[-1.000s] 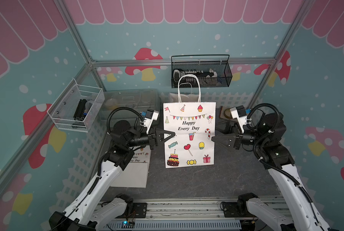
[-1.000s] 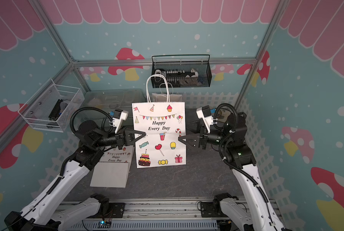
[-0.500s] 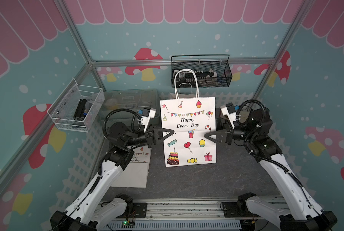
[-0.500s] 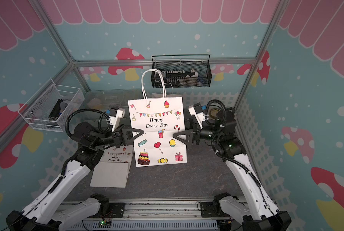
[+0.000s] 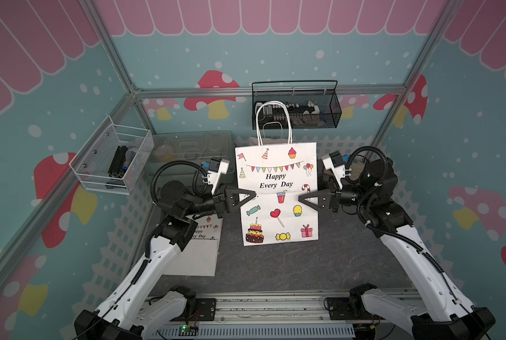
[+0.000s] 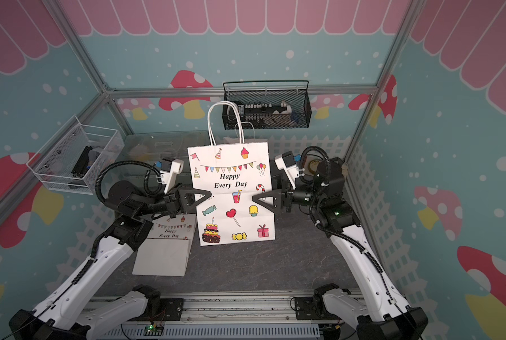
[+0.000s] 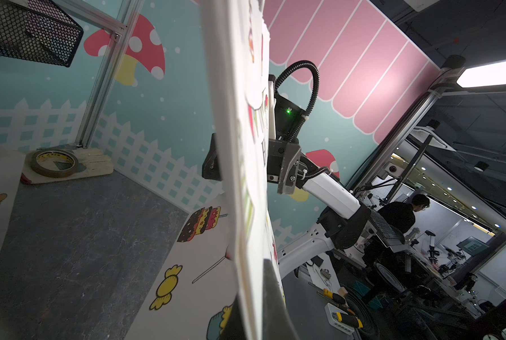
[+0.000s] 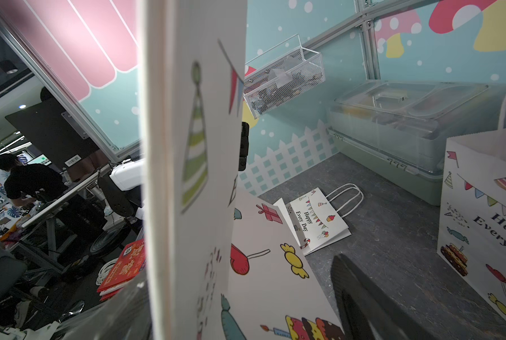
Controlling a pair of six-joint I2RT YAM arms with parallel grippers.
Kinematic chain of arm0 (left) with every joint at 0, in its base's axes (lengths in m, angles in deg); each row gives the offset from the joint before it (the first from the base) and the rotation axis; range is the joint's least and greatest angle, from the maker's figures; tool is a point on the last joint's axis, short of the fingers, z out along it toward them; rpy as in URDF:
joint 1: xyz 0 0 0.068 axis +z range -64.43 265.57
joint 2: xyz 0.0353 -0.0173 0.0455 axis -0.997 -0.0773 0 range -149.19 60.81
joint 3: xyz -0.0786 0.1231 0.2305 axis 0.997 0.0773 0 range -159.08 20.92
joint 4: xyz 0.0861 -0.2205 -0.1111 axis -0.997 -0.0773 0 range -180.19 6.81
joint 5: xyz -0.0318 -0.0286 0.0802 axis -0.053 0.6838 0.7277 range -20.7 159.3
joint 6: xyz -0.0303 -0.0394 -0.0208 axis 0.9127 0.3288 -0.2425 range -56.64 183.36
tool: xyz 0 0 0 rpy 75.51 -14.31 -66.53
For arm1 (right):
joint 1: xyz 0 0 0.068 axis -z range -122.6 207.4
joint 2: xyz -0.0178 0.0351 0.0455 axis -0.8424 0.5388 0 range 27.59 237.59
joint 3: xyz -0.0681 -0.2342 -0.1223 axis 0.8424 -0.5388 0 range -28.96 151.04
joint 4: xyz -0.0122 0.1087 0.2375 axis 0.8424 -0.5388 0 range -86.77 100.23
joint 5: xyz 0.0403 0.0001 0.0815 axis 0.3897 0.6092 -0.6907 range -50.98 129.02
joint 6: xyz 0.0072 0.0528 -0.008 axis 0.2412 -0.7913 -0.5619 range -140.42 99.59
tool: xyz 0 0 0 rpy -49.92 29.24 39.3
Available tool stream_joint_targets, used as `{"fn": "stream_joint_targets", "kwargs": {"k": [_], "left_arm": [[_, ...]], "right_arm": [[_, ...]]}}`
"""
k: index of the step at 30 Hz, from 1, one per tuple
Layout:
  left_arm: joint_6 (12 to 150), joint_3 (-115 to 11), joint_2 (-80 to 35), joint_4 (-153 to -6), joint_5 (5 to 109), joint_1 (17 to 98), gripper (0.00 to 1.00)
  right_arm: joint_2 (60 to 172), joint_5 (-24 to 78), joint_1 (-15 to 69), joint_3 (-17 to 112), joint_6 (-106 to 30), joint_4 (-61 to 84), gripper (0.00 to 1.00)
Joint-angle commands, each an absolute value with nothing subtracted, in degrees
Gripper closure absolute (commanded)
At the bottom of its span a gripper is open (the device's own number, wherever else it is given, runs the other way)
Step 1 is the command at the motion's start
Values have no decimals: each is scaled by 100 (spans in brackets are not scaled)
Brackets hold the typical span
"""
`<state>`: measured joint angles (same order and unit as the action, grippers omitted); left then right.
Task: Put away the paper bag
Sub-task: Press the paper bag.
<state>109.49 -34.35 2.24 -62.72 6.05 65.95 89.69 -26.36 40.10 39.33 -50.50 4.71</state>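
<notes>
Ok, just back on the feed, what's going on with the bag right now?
The paper bag is upright between the two arms. The left gripper is shut on one side edge; the right gripper straddles the opposite edge, jaws open, not yet gripping. A folded bag lies flat on the table, under the left arm.

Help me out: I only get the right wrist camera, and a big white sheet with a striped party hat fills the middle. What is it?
Observer: A paper bag, upright between the two arms. Both top views show its whole front, printed "Happy Every Day".
Visitor: What keeps it up?
Observer: The left gripper is shut on the bag's edge on its own side.
Visitor: Anything else I'm missing?
Observer: A roll of tape lies in a back corner, seen from the left wrist.
</notes>
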Motion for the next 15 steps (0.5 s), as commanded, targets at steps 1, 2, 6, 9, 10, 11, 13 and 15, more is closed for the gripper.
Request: {"fn": "stream_joint_targets", "kwargs": {"k": [1, 2, 6, 9, 10, 11, 13, 15], "left_arm": [[11035, -3397, 262, -6072, 479, 6614, 100], [11030, -3403, 254, -6070, 479, 6614, 100], [11037, -3403, 252, -6069, 483, 6612, 100], [11031, -3401, 245, -6069, 479, 6614, 100], [11031, -3401, 244, -6074, 479, 6614, 100], [11033, -3401, 242, -6070, 485, 6614, 100], [11040, -3409, 252, -6069, 485, 6614, 100], [11042, -3410, 258, -6071, 477, 6614, 100]], "right_arm": [[8884, -2659, 3982, 4085, -5047, 678, 14], [8885, -2669, 3980, 4082, -5056, 685, 15], [8893, -2681, 3982, 4091, -5083, 725, 16], [8893, -2683, 3981, 4100, -5100, 736, 17], [8893, -2698, 3981, 4108, -5124, 755, 18], [8881, -2713, 3981, 4108, -5163, 792, 19], [8876, -2729, 3982, 4100, -5237, 885, 20], [8869, -2753, 3982, 4117, -5284, 942, 21]]}}
